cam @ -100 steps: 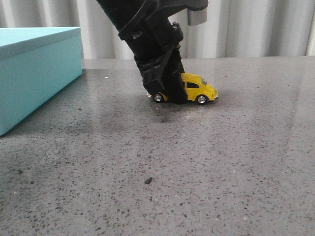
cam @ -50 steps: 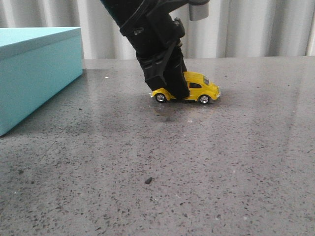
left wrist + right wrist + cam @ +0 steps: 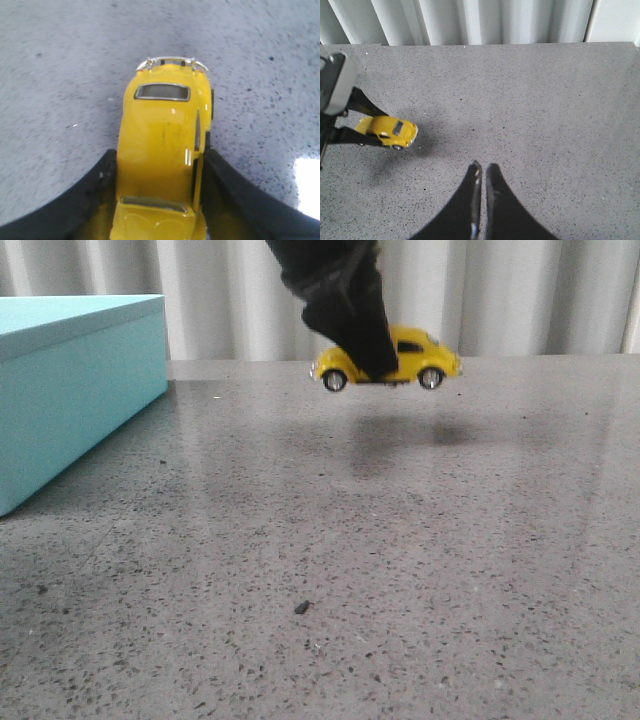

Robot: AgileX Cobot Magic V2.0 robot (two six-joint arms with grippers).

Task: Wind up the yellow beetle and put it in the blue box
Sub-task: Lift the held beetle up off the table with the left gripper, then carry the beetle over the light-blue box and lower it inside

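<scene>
- Hanging clear of the grey table [image 3: 420, 570], its shadow on the surface below: yellow beetle [image 3: 388, 358], wheels down, roughly level.
- Nearest the camera, a small dark speck [image 3: 301, 608] on the table, well short of the beetle.
- Left gripper [image 3: 160, 200] pinching the beetle across its flanks, one black finger [image 3: 235, 200] against each side; roof and one chromed bumper poking out past the fingertips.
- Long axis running crosswise in the front view, at right angles to the pinch line.
- Blue box [image 3: 70, 380] well apart from the beetle, off to the robot's left; lid on.
- Left arm clearly nearer the box, and already carrying.
- Right gripper [image 3: 481, 172] pressed together, holding nothing, well apart from the beetle, over bare table.
- Beyond the beetle, pale corrugated wall [image 3: 520, 295].
</scene>
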